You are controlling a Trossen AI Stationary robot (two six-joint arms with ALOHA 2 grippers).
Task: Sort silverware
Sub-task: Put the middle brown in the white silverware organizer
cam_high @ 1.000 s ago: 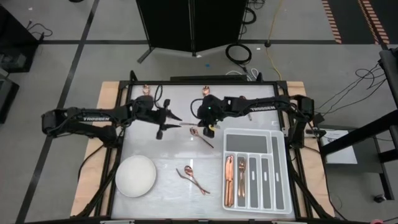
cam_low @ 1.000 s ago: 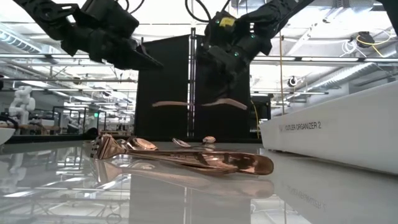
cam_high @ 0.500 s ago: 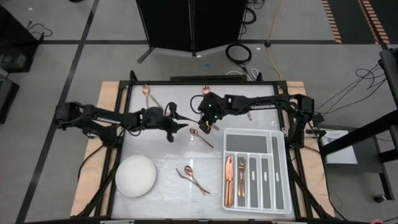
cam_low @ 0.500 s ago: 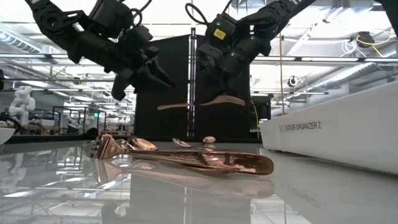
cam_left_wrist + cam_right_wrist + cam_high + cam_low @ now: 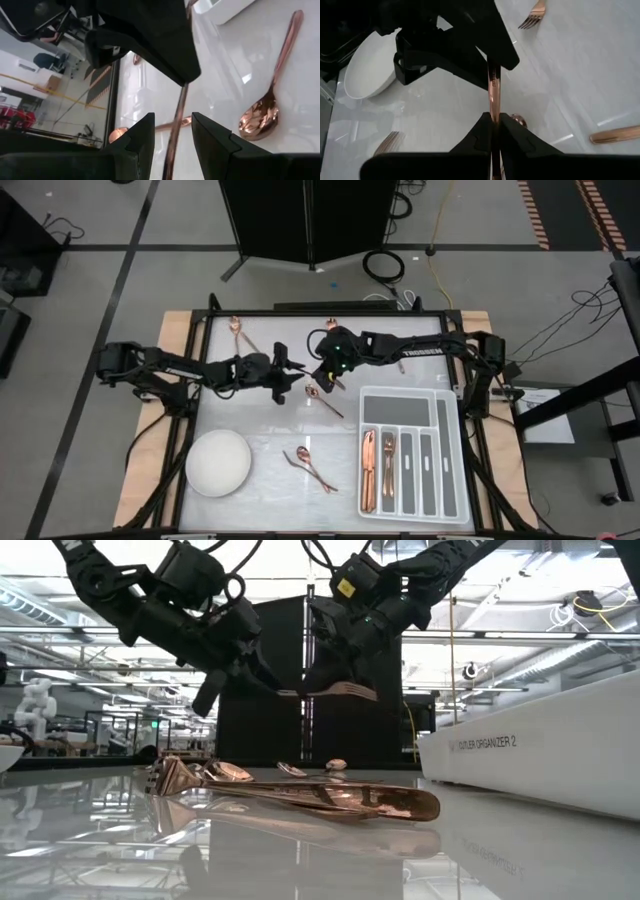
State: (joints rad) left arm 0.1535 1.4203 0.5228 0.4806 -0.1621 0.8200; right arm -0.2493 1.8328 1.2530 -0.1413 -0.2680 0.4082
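High view: the right gripper point(image 5: 322, 376) and the left gripper point(image 5: 283, 373) meet above the middle of the white table point(image 5: 260, 420), with a slim rose-gold fork point(image 5: 330, 691) held level in the air between them. The right gripper's fingers are pressed together on the fork's handle, as the right wrist view shows, and the left gripper's fingers stand apart with the shaft running through their gap, not visibly touching it. The silverware is all shiny copper-pink metal, thin and mirror-bright. On the table lie one spoon point(image 5: 323, 399) just below the grippers, two crossed pieces point(image 5: 311, 468) nearer the front, two pieces point(image 5: 239, 329) at the far left edge, and another point(image 5: 401, 363) mostly hidden under the right arm. The grey divided tray point(image 5: 445, 455) holds sorted pieces point(image 5: 377, 470) in its two left slots; their count is unclear. One white bowl point(image 5: 218, 463) sits at front left.
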